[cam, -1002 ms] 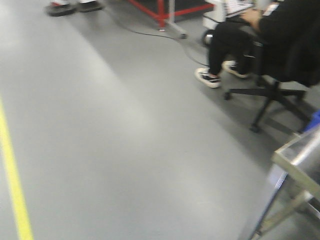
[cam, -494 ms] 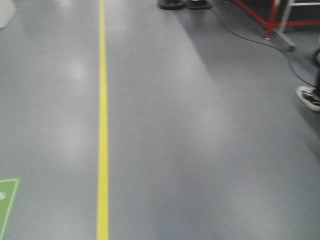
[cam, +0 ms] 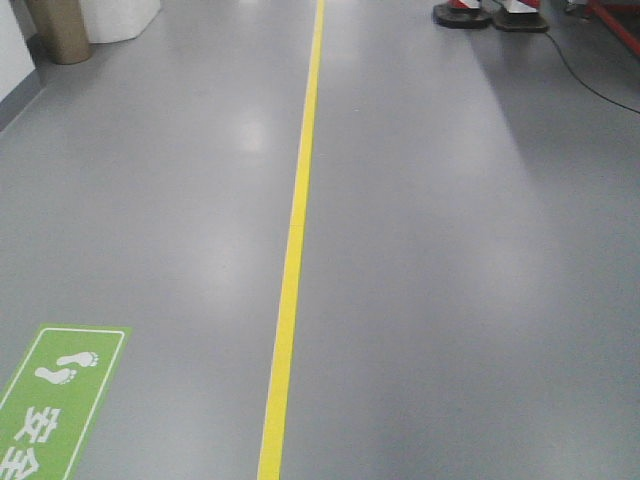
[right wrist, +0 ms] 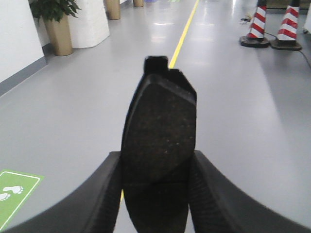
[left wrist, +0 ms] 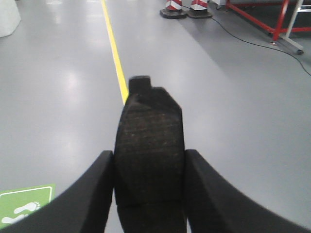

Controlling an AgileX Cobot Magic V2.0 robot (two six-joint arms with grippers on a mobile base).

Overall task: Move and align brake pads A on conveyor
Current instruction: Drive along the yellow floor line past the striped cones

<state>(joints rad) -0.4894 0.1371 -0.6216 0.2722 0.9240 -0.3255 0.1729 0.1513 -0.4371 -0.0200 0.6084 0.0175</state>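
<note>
My left gripper (left wrist: 149, 167) is shut on a brake pad (left wrist: 149, 145), a dark flat curved pad with a cross groove that stands up between the two fingers. My right gripper (right wrist: 158, 170) is shut on another brake pad (right wrist: 160, 141), dark and speckled, held the same way. Both are carried above the grey floor. The conveyor is out of view in every frame. No gripper shows in the front view.
A yellow floor line (cam: 295, 240) runs ahead. A green footprint sign (cam: 55, 400) lies at the lower left. Red-and-white cones (right wrist: 272, 26) stand far right, a red frame (left wrist: 272, 22) and a cable behind them. A plant pot (right wrist: 56, 29) stands by the white wall at left.
The front view has swung left: the seated person, the office chair and the steel table have left the picture, and the yellow line has moved from the left edge to the middle and the green sign has come in.
</note>
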